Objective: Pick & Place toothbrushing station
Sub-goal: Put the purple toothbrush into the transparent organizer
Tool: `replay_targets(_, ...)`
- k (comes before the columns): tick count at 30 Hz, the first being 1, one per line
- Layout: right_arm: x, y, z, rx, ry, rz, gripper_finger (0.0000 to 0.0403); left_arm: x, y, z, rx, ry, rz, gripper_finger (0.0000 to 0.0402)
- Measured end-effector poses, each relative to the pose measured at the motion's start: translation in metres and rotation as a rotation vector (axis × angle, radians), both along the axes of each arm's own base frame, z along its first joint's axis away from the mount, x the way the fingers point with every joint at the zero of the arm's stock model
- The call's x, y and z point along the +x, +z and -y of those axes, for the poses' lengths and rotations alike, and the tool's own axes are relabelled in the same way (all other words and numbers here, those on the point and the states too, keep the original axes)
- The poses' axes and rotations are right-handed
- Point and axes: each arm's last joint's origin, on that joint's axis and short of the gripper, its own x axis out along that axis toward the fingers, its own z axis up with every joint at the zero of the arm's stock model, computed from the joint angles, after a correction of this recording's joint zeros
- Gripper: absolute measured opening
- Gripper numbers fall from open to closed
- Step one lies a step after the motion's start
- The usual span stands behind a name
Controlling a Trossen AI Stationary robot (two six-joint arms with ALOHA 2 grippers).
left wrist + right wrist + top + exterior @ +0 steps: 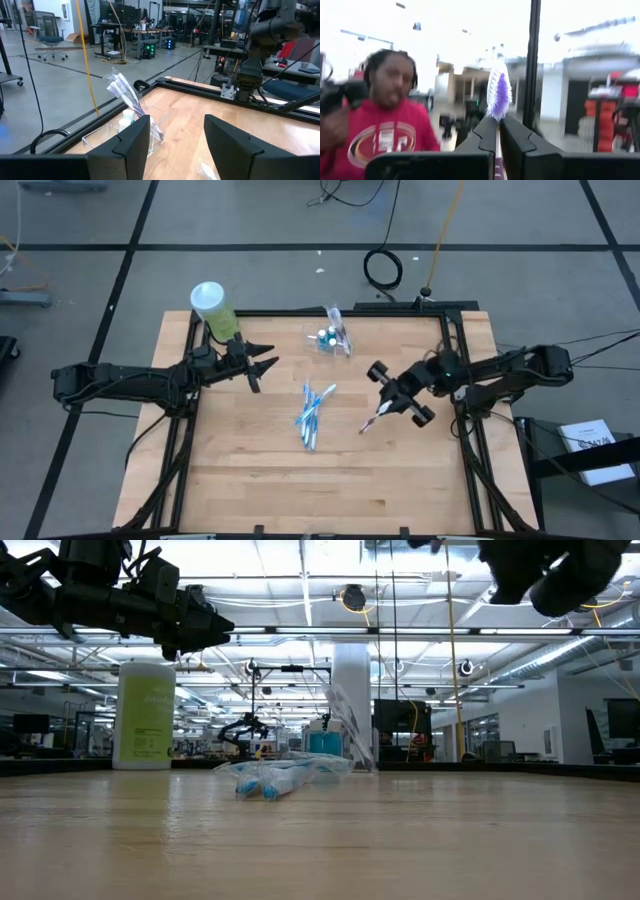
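On the left of the table (250, 480), the left gripper (262, 366) hangs well above the wood beside the light-green bottle (212, 307), which stands at the back left corner. Its fingers (131, 145) are spread apart and empty; this arm looks to be waiting.

Toward the middle, at the back edge, the clear cup (328, 338) stands with some toothbrushes already upright in it, bristles up, and small tubes at its base. The left wrist view shows those brushes (121, 91) leaning out over its rim. In front of the cup, near the table's centre, a bundle of blue and white toothbrushes (311, 415) lies flat on the wood, not yet picked up.

On the right, the right gripper (398, 394) is raised off the table and tilted, its fingers clenched on a purple toothbrush (498, 95), the handle pinched between them and the bristle head sticking out ahead. A person in a red top shows behind it in the right wrist view.

The step in hand appears to be carrying this brush to the cup. The next move calls for swinging it back and left over the rim, turning the handle downward, and letting go without knocking the brushes already standing there.
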Motion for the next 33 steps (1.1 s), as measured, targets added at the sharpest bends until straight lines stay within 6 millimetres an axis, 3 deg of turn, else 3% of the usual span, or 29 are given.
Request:
replay_targets(7, -0.015, -0.008, 0.002, 0.128, -0.148, 0.064, 0.0001, 0.0, 0.0, 0.0, 0.0, -0.001, 0.0, 0.0196)
replay_targets(15, -0.014, -0.014, 0.006, 0.141, -0.29, 0.071, 0.0001, 0.0, 0.0, 0.0, 0.0, 0.0, 0.001, 0.0196)
replay_targets(24, -0.006, -0.03, 0.018, 0.189, -0.752, -0.021, 0.0003, 0.0, 0.0, 0.0, 0.0, 0.0, 0.001, 0.0196)
replay_targets(33, -0.003, -0.045, 0.032, 0.112, -1.273, -0.153, 0.0002, 0.0, 0.0, 0.0, 0.0, 0.0, 0.001, 0.0196)
